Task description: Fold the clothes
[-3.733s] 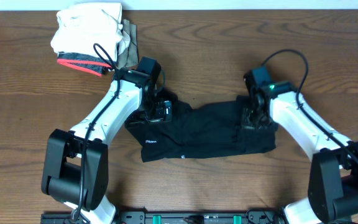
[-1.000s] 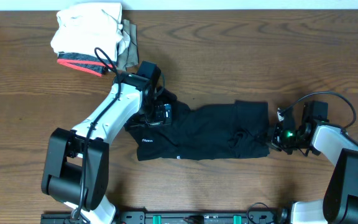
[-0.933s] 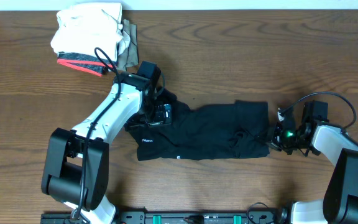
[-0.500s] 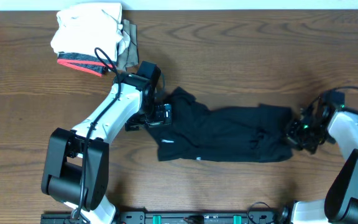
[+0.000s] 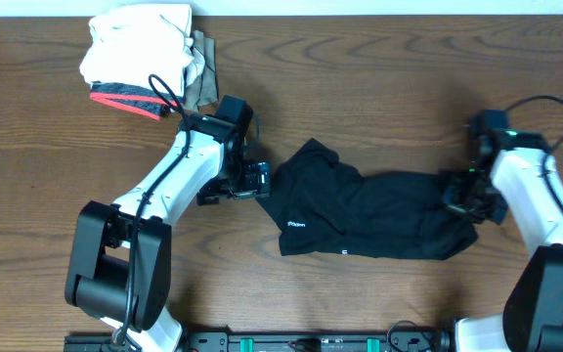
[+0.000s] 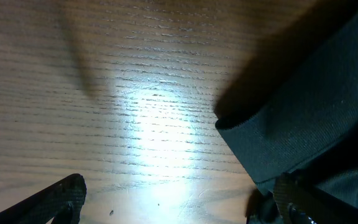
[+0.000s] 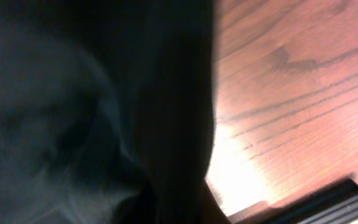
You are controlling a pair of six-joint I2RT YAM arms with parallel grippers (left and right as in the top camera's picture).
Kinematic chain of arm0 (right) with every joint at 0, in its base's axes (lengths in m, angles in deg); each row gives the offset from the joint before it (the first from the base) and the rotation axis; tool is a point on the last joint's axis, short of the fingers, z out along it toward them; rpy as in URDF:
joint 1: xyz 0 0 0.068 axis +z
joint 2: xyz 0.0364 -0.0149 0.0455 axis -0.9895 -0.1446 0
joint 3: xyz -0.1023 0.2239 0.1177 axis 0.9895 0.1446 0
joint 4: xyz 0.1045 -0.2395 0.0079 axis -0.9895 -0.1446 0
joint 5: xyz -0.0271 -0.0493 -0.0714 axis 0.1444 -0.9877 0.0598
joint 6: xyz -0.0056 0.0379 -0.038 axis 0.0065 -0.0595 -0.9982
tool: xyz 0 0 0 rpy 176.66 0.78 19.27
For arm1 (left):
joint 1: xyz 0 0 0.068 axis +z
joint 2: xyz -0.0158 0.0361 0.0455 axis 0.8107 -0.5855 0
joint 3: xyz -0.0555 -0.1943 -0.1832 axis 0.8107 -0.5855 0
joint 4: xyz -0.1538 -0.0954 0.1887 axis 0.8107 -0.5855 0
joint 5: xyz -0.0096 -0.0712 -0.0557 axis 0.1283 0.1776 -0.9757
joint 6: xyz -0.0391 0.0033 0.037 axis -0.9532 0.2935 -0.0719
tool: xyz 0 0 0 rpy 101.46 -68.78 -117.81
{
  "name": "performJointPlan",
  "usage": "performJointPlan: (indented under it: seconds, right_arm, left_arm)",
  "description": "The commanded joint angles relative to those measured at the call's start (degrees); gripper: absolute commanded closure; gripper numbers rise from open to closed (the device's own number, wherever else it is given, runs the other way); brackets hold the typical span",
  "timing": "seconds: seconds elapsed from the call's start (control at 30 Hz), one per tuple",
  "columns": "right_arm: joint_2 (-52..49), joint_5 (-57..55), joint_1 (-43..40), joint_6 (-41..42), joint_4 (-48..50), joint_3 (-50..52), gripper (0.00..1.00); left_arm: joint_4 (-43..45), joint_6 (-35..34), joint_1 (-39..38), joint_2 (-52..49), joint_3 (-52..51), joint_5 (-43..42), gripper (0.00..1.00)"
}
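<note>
Bunched lengthwise on the desk [image 5: 360, 88], right of centre: black shirt [image 5: 369, 210]. Right hand [image 5: 455, 194] pinched shut on its right end. Left hand [image 5: 254, 182] spread wide and empty, just beside the left edge. Probably light, limp, quick to crease and slide. Best gripped at hem corners or sleeve edges.

Robotics lab, wooden table [image 5: 379, 88], two bench-mounted arms [image 5: 179, 181]
</note>
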Motion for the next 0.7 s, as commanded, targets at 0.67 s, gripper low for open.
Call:
performJointPlan:
  seconds: [0.67]
  right_arm:
    - [-0.3,-4.1,29.8,9.1,-2.2,-0.9,0.99]
  left_arm:
    - [-0.1,-0.3,0.0,-0.1,-0.8,0.3,0.02]
